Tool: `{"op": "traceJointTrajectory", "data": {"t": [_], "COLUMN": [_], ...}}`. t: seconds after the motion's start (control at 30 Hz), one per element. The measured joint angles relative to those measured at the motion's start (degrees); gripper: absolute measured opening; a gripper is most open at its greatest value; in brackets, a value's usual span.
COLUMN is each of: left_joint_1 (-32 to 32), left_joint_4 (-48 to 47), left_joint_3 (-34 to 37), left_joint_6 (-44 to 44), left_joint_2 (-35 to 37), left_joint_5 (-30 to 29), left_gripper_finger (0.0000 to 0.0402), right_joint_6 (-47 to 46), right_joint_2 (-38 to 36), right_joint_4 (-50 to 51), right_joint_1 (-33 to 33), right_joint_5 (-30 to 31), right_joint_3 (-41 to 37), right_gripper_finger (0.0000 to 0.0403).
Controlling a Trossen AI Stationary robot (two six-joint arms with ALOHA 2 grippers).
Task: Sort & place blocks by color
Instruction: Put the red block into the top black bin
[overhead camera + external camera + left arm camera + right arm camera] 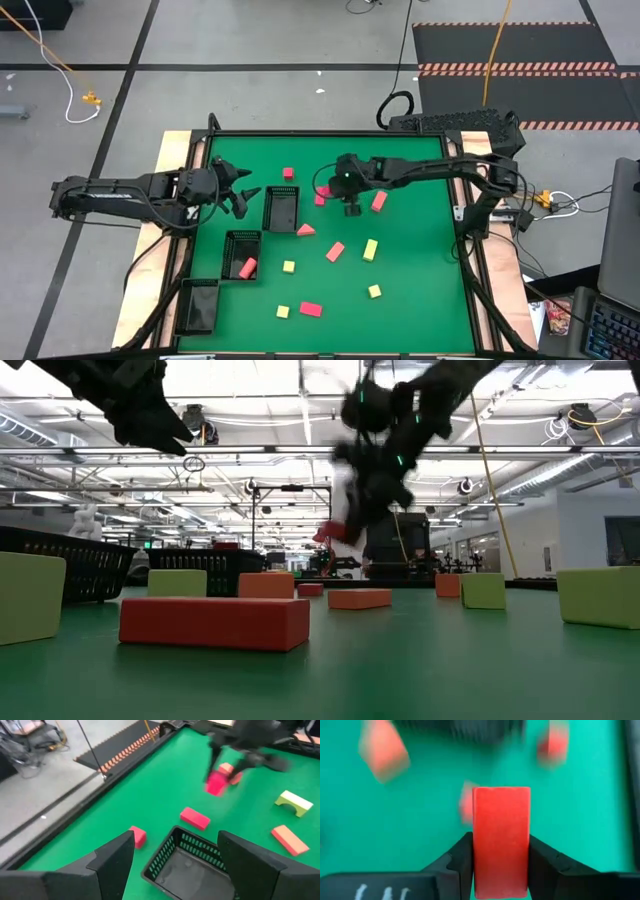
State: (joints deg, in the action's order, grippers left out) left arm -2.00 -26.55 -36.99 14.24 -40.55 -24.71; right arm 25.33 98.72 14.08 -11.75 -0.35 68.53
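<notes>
Right gripper (500,855) clamps a magenta-red rectangular block (501,840) above the green table (420,300).
Left gripper (175,865) hangs open beside a black mesh tray (185,865) near the left edge.

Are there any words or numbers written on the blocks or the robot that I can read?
None can be read.
On the right gripper, near the red block in its jaws, there are white marks, cut off and too blurred to read.
The other blocks, the black trays and the green table show no writing.
</notes>
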Motion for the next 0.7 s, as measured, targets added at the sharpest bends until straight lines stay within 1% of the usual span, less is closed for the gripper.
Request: {"op": "traceJointTrajectory", "data": {"t": [0.07, 0.23, 0.37, 0.47, 0.53, 0.7], "left_joint_1": [0.0, 0.0, 0.0, 0.2, 0.5, 1.0], "left_joint_4": [0.3, 2.7, 3.4, 3.2, 3.1, 2.6], "left_joint_3": [0.0, 0.0, 0.0, 0.0, 0.0, 0.0], "left_joint_6": [-0.3, -1.3, -1.4, -1.0, -0.5, -0.4], "left_joint_2": [0.0, 0.1, 0.1, 0.2, 0.3, 1.2], "left_joint_5": [-1.4, -2.4, -2.4, -2.4, -2.4, -2.3], "left_gripper_finger": [0.0277, 0.0268, 0.0262, 0.0259, 0.0261, 0.0258], "right_joint_6": [0.2, 0.4, -1.7, -3.2, -4.1, -5.6], "right_joint_2": [-0.1, 3.3, 8.7, 12.9, 15.1, 18.7], "right_joint_4": [-4.1, -7.0, -7.8, -11.3, -12.9, -15.5], "right_joint_1": [2.8, 6.8, 7.0, 6.8, 6.8, 6.3], "right_joint_5": [-0.1, -0.1, 0.0, -1.8, -3.0, -3.1], "right_joint_3": [2.3, 9.3, 13.7, 16.4, 17.5, 18.4], "right_gripper_finger": [0.0120, 0.0120, 0.0120, 0.0120, 0.0120, 0.0120]}}
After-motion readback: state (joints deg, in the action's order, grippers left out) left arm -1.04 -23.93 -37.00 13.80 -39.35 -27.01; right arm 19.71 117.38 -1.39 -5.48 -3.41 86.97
